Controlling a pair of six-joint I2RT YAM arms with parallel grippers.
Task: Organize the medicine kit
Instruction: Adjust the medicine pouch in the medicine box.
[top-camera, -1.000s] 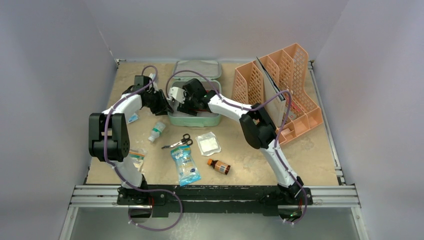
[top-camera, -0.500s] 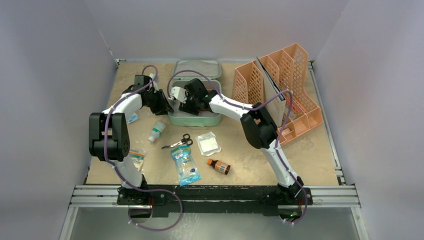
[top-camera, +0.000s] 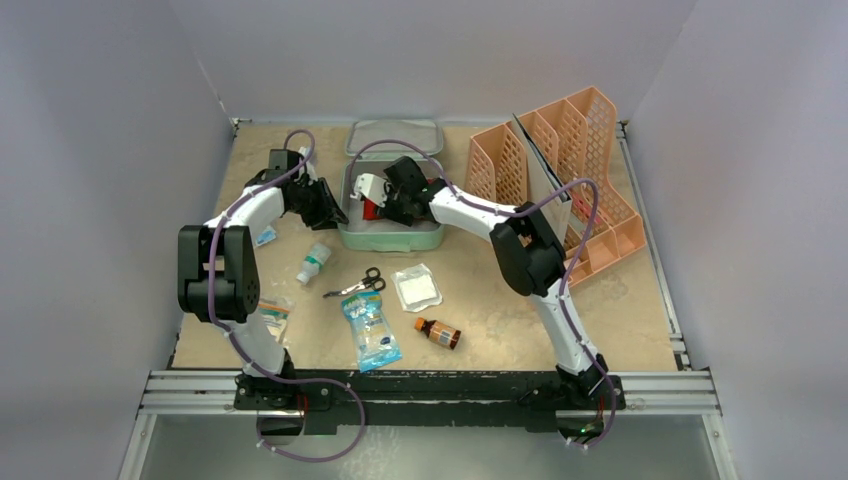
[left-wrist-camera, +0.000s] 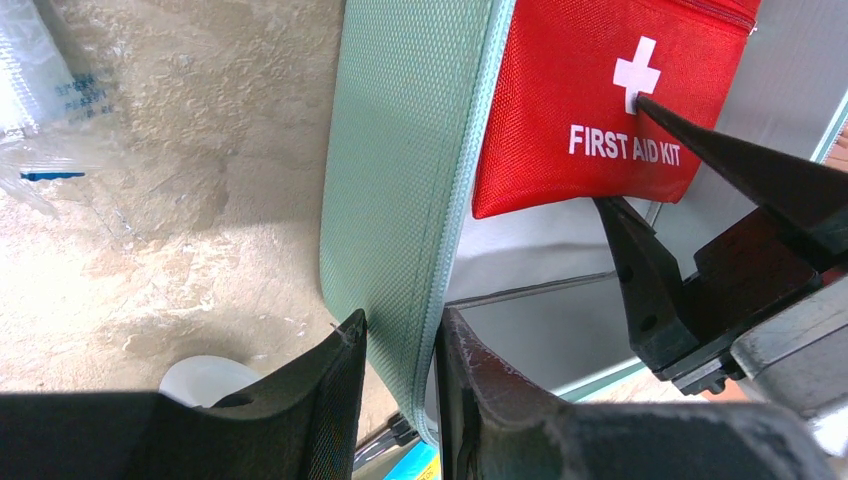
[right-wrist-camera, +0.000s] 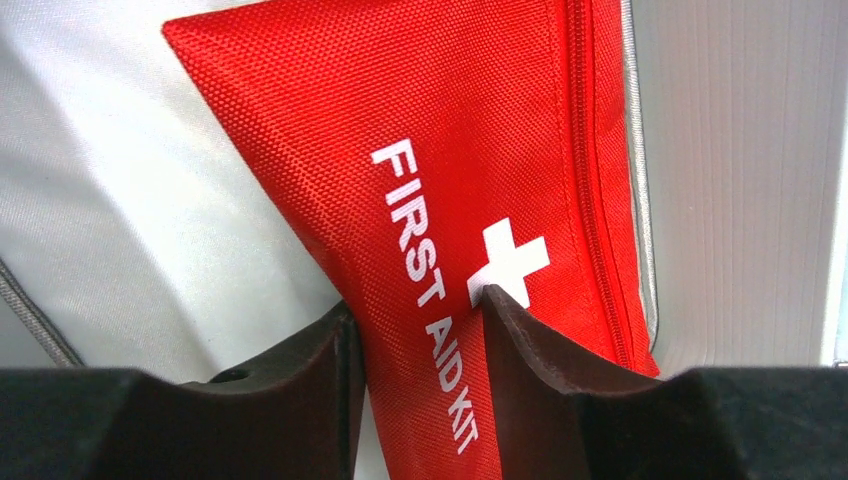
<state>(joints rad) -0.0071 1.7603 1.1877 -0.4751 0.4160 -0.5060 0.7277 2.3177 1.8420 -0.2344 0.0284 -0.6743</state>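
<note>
Now the kit (top-camera: 400, 241) sits open at 12 o'clock on the bench (top-camera: 480, 300). The left end effector (left-wrist-camera: 400, 325) pinches the kit's wall on its 9 o'clock side. The right end effector (right-wrist-camera: 415, 305) is closing on the red pouch (right-wrist-camera: 400, 150) inside the kit.

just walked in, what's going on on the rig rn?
The left hand pinches the side wall of the open mint-green medicine kit, apparently steadying it. The right hand is closing on the red first-aid pouch in the kit's interior. Scissors and a brown bottle lie loose on the table, not yet packed.
</note>
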